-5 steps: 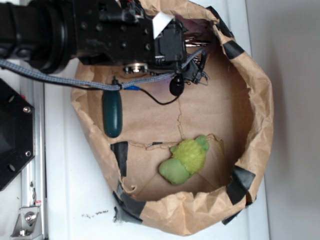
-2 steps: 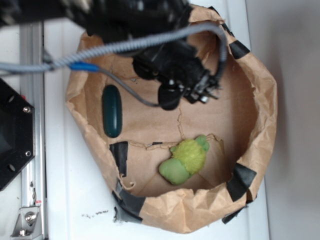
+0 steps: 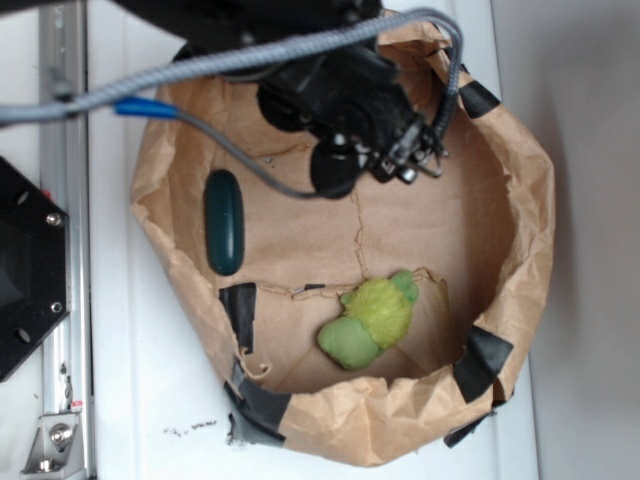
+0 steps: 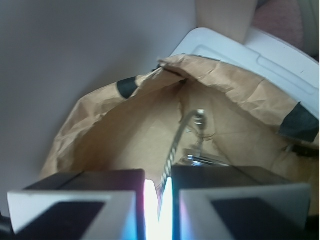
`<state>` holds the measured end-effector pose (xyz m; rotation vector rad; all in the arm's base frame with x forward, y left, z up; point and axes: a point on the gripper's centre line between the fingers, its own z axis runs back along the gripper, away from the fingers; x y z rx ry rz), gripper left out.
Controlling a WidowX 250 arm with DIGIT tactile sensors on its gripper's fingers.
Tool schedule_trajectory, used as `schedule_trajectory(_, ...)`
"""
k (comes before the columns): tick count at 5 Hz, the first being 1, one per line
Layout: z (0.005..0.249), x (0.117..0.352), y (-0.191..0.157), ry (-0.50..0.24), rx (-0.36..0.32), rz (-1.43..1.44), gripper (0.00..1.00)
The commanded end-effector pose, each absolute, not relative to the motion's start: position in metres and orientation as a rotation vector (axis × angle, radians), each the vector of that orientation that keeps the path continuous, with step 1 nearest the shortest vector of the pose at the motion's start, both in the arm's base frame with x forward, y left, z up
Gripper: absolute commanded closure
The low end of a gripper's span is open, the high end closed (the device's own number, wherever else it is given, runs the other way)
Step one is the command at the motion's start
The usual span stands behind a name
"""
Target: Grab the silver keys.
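Overhead and wrist views of a key-retrieval step inside a rolled-down brown paper bag (image 3: 520,220). The gripper (image 3: 415,160), at about one o'clock from the bag's centre, is pressed nearly together, leaving only a thin bright slit between its two pads in the wrist view (image 4: 159,205). Rising out of that slit is a thin twisted wire ring, from which the silver keys (image 4: 197,150) hang just beyond the fingertips; overhead, bits of bright metal show at the gripper tip (image 3: 432,162), with most of the bunch hidden under the arm. The grasp therefore appears to be on the ring alone, not on the key blades, though how deep the ring sits between the pads cannot be seen. To complete the step well, the pinch should be held firm and the lift made straight up and slowly, since a narrow wire can slide through flat pads and dangling keys tend to swing. The dark green capsule (image 3: 224,222) at nine o'clock and the green plush toy (image 3: 370,322) at six o'clock lie well apart from the gripper and need not be disturbed.
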<state>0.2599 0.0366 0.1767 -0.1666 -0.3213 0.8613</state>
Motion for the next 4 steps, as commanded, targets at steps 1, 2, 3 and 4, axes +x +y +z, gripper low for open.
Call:
schedule_trajectory(1, 0.189, 0.246, 0.032, -0.239, -0.050, 0.785, 1.00)
schedule_trajectory(2, 0.186, 0.242, 0.027, -0.221, -0.066, 0.736, 1.00)
schedule_trajectory(3, 0.182, 0.242, 0.027, -0.243, -0.062, 0.740, 1.00)
schedule_trajectory(4, 0.177, 0.244, 0.028, -0.261, -0.051, 0.745, 1.00)
